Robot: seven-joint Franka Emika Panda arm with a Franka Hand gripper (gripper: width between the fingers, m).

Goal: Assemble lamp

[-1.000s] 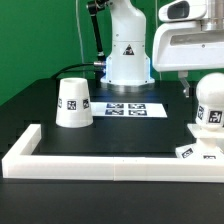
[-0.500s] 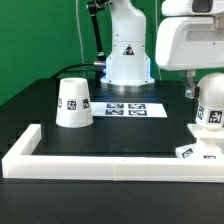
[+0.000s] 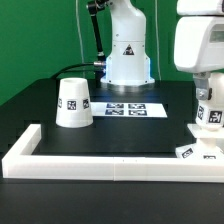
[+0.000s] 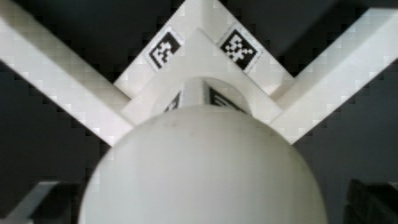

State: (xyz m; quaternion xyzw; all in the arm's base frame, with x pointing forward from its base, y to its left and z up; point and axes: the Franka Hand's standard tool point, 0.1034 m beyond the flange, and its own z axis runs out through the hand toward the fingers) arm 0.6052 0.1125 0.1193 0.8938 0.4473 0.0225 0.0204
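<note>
The exterior view is showing the whole scene, and the wrist view is not. In it the claw [image 3: 206, 90] is hanging from the arm's boxy white hand, directly over the bulb [image 3: 212, 108]. The bulb is standing upright beneath the claw, and the flat base [image 3: 195, 150] is lying just below and in front of it. The shade [image 3: 74, 103] is sitting well apart from the claw, toward the exterior view's left. The marker board [image 3: 126, 108] is lying between the shade and the claw, further back.

The wrist view is giving only a close look. The rounded bulb [image 4: 205, 165] is filling most of it. Beyond the bulb a tagged white wedge [image 4: 201, 40] is carrying two square tags, with white bars [image 4: 71, 70] slanting away on either side. The claw is spread, not pinching the bulb.

A black table [image 3: 50, 135] is carrying everything. A white border [image 3: 100, 162] is edging its front and one side. A green backdrop [image 3: 40, 40] is hanging behind the white robot body [image 3: 128, 50].

Counted, there is one shade, one bulb, one base and one marker board.
</note>
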